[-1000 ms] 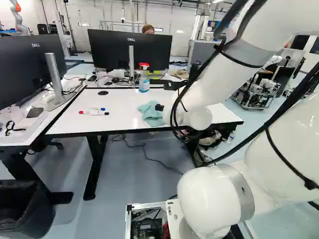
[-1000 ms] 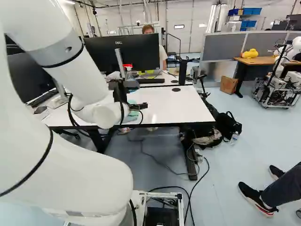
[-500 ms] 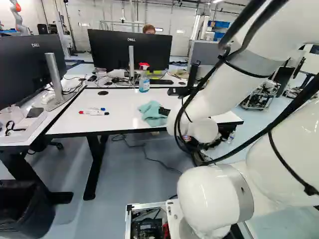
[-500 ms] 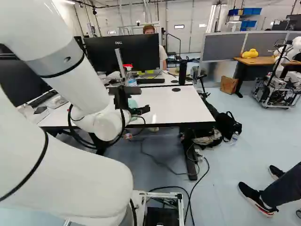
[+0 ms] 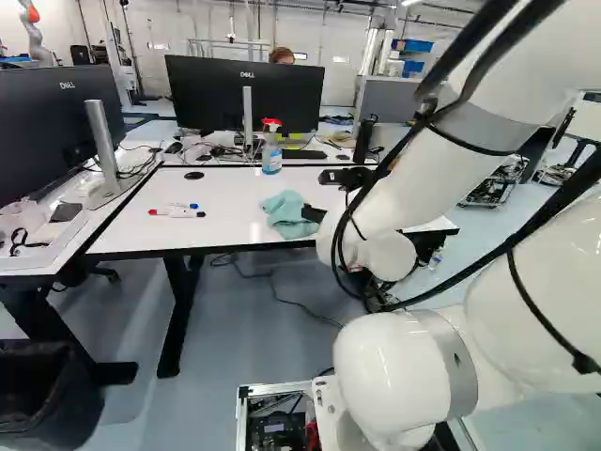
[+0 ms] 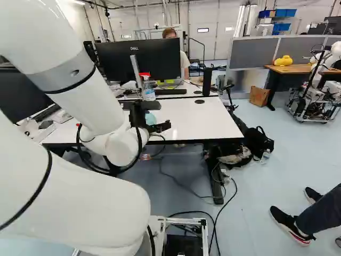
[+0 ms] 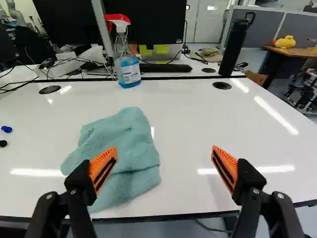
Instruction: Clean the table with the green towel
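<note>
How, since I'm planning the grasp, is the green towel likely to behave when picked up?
The towel will probably droop, since it lies in soft folds. Its layers look loose, so a shallow pinch might catch only the top one. Matte cloth seems unlikely to slip.

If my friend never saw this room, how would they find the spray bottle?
Find the big white table, then look along its far edge, in front of the black screen. The spray bottle stands there, see-through with blue liquid inside. Its red and white top sets it apart from the tall black bottle nearby.
</note>
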### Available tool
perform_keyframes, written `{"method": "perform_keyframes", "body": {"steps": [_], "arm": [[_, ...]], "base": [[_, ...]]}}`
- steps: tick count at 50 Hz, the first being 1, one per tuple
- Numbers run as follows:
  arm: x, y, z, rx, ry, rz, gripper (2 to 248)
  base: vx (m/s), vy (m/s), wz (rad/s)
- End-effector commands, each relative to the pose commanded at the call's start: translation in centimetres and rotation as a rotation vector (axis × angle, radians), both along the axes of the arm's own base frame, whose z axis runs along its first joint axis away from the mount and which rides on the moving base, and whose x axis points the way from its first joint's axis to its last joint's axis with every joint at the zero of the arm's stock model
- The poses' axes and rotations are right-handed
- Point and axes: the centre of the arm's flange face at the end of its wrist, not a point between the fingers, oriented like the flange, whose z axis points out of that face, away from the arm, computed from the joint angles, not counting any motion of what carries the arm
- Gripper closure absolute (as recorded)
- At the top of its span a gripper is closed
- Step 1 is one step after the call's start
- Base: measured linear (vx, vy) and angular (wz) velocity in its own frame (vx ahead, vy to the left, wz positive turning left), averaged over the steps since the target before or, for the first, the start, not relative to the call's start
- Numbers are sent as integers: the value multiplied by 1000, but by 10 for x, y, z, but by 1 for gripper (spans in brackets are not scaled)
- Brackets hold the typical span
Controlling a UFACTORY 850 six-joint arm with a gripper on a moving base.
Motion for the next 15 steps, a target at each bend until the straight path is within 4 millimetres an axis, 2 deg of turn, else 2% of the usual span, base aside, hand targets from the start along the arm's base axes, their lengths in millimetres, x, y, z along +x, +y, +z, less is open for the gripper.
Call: {"method": "perform_keyframes", "body": {"steps": [15], "arm": [[0, 0, 0, 0, 0, 0, 3]], "base": [[0, 0, 0]]}}
